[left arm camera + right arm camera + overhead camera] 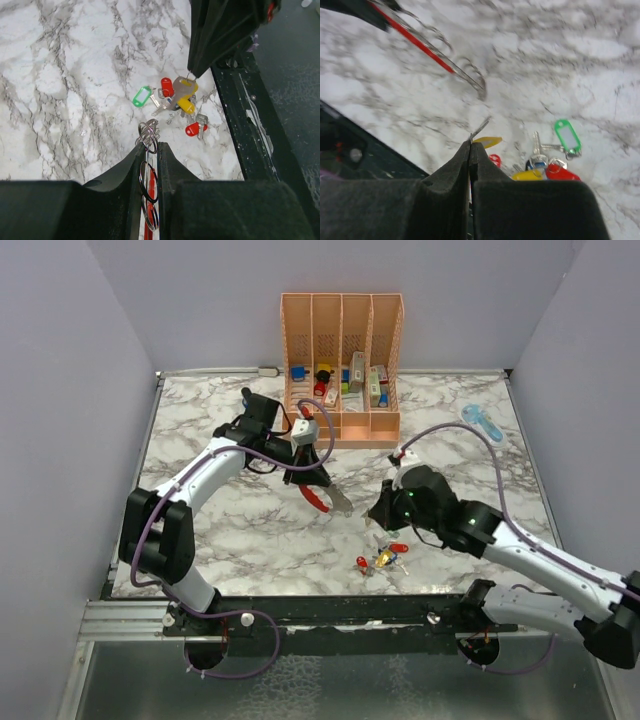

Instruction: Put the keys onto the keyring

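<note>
My left gripper [318,480] is shut on the keyring [326,499], a red and silver loop held above the marble table. In the left wrist view the jaws [152,145] clamp its red side [148,220], with small split rings [148,134] at the tip. My right gripper [376,514] is shut on a key: a thin metal blade [481,127] sticks out past the fingertips [470,142], and a yellow head [488,141] shows just beyond. The blurred keyring [436,55] hangs a short way ahead of it. Other keys [384,558] with red, yellow and green heads lie below [175,97] [545,167].
A peach organiser [342,370] with coloured blocky items stands at the back. A pale blue flat tool [485,422] lies at the back right. The black rail [330,608] runs along the near edge, close to the keys [250,125]. Grey walls close both sides.
</note>
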`<state>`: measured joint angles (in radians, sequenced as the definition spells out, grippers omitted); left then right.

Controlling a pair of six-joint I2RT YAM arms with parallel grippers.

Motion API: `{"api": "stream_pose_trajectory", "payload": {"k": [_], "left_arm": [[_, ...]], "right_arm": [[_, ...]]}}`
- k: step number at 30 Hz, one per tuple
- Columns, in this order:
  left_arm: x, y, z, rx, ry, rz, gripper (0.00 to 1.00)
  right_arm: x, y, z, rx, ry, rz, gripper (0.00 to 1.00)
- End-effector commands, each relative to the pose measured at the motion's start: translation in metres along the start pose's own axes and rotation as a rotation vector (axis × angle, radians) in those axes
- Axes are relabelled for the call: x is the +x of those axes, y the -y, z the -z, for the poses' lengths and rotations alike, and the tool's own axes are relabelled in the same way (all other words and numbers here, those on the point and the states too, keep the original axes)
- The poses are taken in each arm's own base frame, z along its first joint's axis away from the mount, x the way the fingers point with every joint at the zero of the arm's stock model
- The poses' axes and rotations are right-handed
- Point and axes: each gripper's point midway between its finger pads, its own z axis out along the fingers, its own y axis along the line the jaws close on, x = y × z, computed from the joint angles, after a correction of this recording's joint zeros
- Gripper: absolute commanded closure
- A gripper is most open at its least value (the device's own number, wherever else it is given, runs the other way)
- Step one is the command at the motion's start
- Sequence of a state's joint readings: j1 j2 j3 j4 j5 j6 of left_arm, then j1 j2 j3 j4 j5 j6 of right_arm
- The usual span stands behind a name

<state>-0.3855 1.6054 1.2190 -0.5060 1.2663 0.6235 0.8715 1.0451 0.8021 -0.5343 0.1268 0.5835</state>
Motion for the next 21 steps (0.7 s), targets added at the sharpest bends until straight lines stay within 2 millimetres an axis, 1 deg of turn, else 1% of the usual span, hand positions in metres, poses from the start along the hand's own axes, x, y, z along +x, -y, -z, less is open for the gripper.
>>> {"api": "stream_pose_trajectory", "payload": {"k": [1, 3, 6, 11, 14, 21], "left_arm": [[-0.033, 0.032, 0.005, 0.107, 0.074, -0.130, 1.00], [-0.033, 0.034, 0.004, 0.112, 0.074, -0.132, 1.00], [-0.034, 0.042, -0.001, 0.145, 0.086, -0.139, 1.00], [-0.032, 0.053, -0.004, 0.179, 0.082, -0.197, 1.00], [-0.031, 0.058, -0.004, 0.195, 0.095, -0.227, 1.00], [-0.030, 0.064, -0.004, 0.212, 0.111, -0.260, 1.00]], "right_arm": [[-0.058, -0.052, 0.042, -0.252, 0.202, 0.083, 0.99], [-0.061, -0.064, 0.047, -0.300, 0.179, 0.104, 0.99], [-0.066, -0.083, 0.045, -0.377, 0.162, 0.106, 0.99], [-0.081, -0.102, 0.045, -0.465, 0.229, 0.067, 0.99], [-0.081, -0.106, 0.043, -0.495, 0.241, 0.045, 0.99], [-0.070, -0.105, 0.030, -0.510, 0.235, 0.007, 0.99]]}}
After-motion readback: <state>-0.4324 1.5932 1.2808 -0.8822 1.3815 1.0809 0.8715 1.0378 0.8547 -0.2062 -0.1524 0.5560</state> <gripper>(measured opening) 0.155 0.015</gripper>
